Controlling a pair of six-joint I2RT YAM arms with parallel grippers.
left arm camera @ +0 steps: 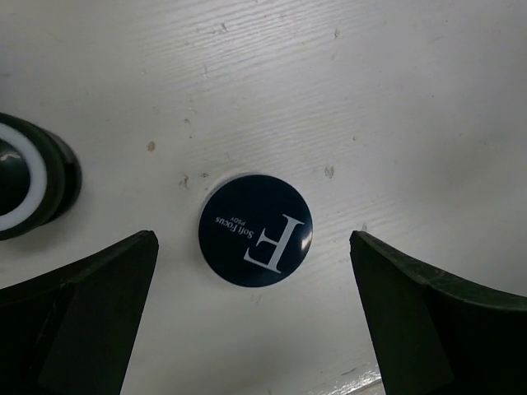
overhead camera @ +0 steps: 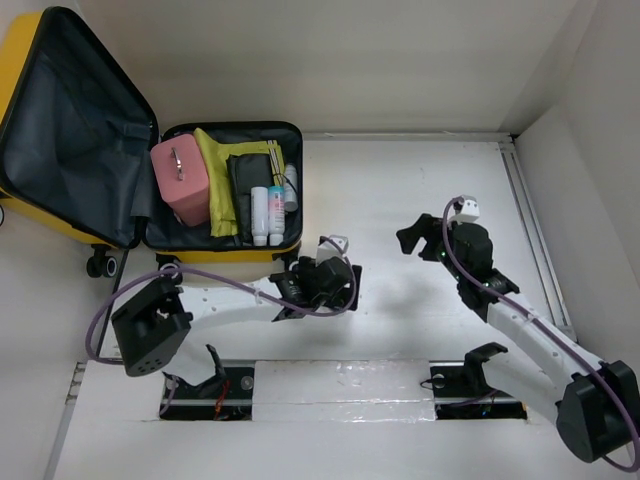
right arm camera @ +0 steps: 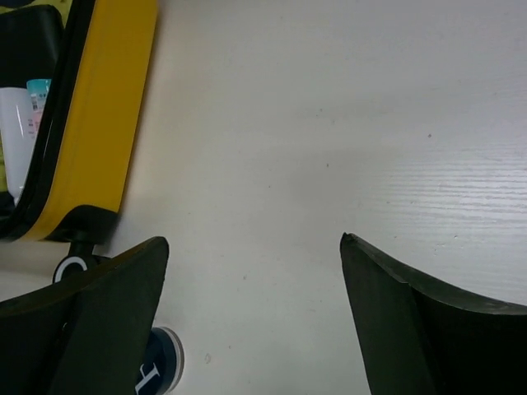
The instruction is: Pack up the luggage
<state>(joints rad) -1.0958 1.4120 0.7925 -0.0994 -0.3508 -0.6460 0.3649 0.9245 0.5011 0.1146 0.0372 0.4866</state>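
The yellow luggage [overhead camera: 120, 150] lies open at the far left of the white worktop [overhead camera: 400, 190], lid tipped back. The base holds a pink case [overhead camera: 180, 180], a yellow-green cloth [overhead camera: 222, 170] and a few small bottles [overhead camera: 266, 212]. The left gripper [left arm camera: 255, 313] sits just near of it – fingers [left arm camera: 82, 321] spread wide, gripping nothing, with a round dark-blue compact [left arm camera: 255, 241] flat on the worktop between them. The right gripper [right arm camera: 255, 321] is off to the right – fingers apart too, over bare worktop.

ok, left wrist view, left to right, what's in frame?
Black suitcase wheel → left finger of the left end effector → round dark-blue disc marked "F" on the white table → right finger.
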